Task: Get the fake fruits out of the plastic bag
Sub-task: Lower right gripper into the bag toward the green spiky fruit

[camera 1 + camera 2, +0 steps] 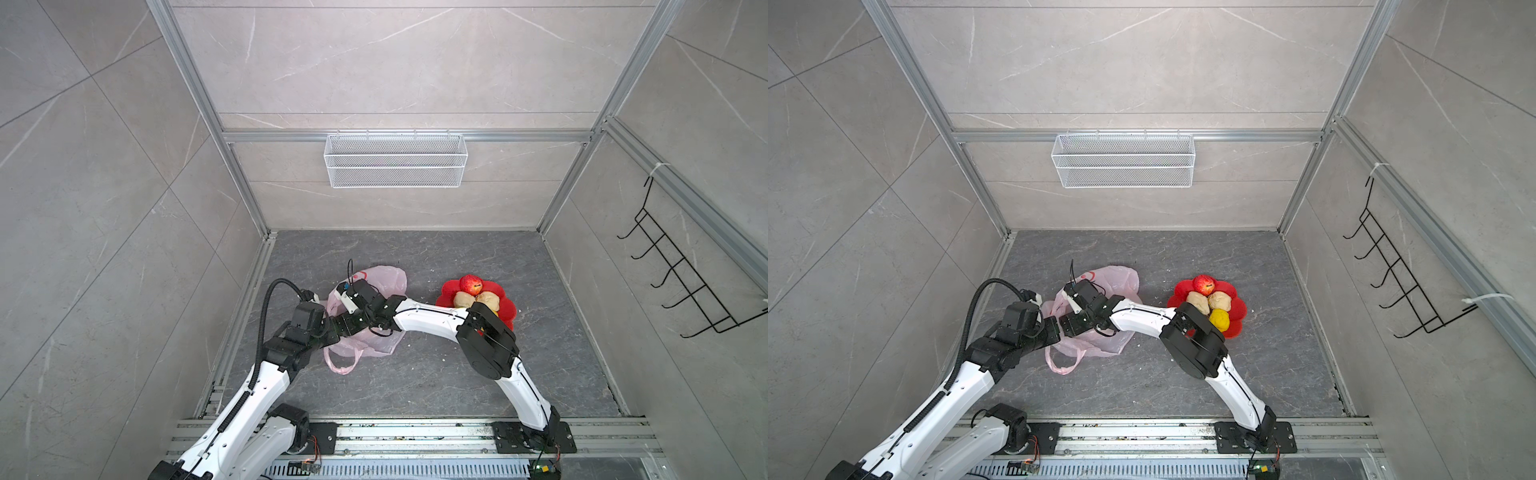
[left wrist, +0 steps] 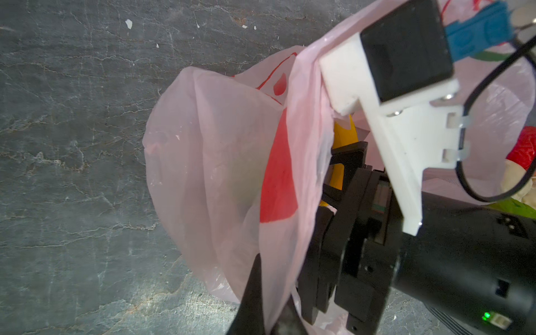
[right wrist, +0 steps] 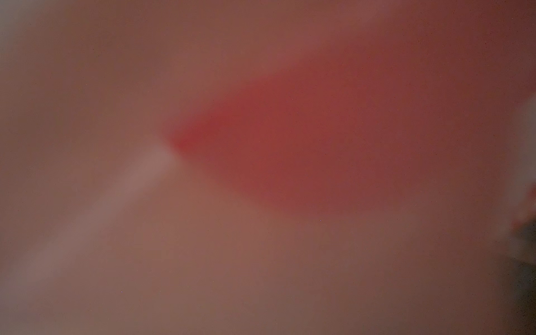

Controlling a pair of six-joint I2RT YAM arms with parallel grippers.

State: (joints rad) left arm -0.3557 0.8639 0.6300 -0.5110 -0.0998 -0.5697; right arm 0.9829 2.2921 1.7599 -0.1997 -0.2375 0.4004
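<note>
In both top views your plastic bag [image 1: 388,276] [image 1: 1121,278] lies left of centre, open floor [image 1: 415,382] below. Left wrist view: left gripper [image 2: 266,304] clamps the bag's rim; right gripper [image 2: 333,188] stands spread inside, astride a yellow fruit [image 2: 342,133]. Right wrist view: pink blur.

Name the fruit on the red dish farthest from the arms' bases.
The red apple, at the dish's far edge; the beige lumps and yellow fruit sit nearer.

Pale-pink plastic bag [image 1: 388,279] is lying crumpled, a banana [image 2: 343,136] showing inside. Red apple [image 1: 470,284], two beige lumps [image 1: 462,299] and yellow lump [image 1: 1219,320] are sitting clustered at its three o'clock.
</note>
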